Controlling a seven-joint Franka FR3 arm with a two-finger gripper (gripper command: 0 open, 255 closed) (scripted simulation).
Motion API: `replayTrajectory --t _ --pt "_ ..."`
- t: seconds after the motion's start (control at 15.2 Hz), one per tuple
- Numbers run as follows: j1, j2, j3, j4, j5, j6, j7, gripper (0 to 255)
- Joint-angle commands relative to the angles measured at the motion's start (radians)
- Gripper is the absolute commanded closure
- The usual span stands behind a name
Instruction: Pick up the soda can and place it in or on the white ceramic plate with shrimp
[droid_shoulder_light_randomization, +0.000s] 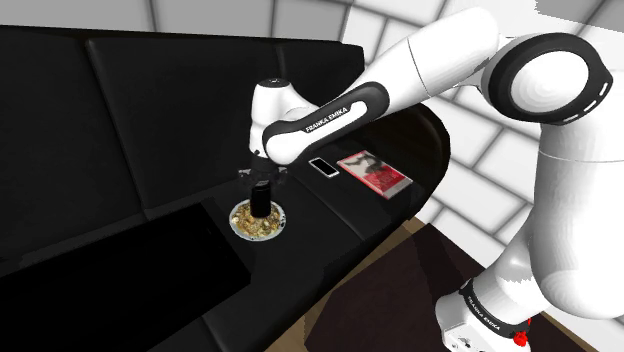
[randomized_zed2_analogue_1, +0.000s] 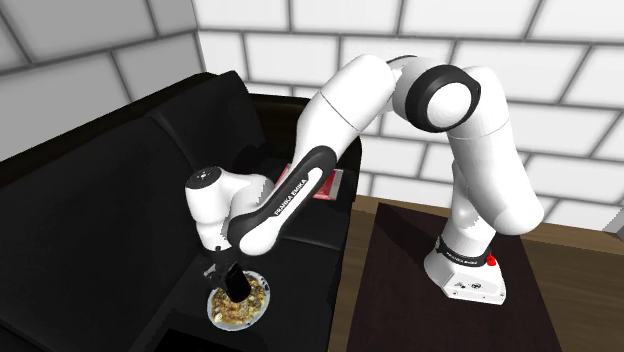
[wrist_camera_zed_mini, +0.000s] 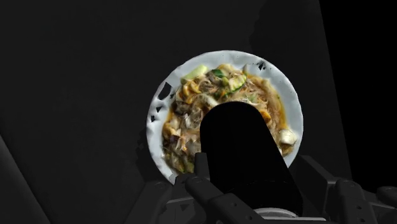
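Black with a silver top, the soda can (droid_shoulder_light_randomization: 261, 199) stands upright on the white plate (droid_shoulder_light_randomization: 234, 216), its base down among the heaped food at the plate's middle. The gripper (droid_shoulder_light_randomization: 261, 183) hangs directly over the plate, pointing straight down, with the can's upper part rising between its jaws.

Wrist view: the can (wrist_camera_zed_mini: 245, 153) sits between the jaws of the gripper (wrist_camera_zed_mini: 254, 173) and covers the middle of the plate (wrist_camera_zed_mini: 289, 95). The food and the white rim show around the can on three sides. The can's dark sides run close along both jaws. Black lies against black there, so I cannot tell whether the jaws clasp the can or stand just off it.

Second exterior view: the can (randomized_zed2_analogue_1: 237, 284) is upright over the plate (randomized_zed2_analogue_1: 213, 308), under the gripper (randomized_zed2_analogue_1: 228, 268).

The plate rests on a black surface (droid_shoulder_light_randomization: 300, 250). A phone (droid_shoulder_light_randomization: 323, 166) lies flat near the plate, towards the stand. A red book (droid_shoulder_light_randomization: 374, 172) lies just beyond the phone, well apart from the plate.
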Motion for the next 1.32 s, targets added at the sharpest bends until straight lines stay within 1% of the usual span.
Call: replayTrajectory --t 0.0,0.13,0.2,0.53,0.79,1.25 --pt "0.000 0.005 0.000 -0.007 0.000 0.000 0.000 255" --pt "0.000 0.005 0.000 -0.007 0.000 0.000 0.000 255" --pt "-0.001 0.005 0.000 -0.008 0.000 0.001 -0.001 0" --pt "0.000 0.005 0.000 -0.007 0.000 0.000 0.000 0" --pt "-0.008 -0.077 0.012 0.007 0.019 -0.095 -0.012 0" --pt "-0.008 -0.077 0.012 0.007 0.019 -0.095 -0.012 0"
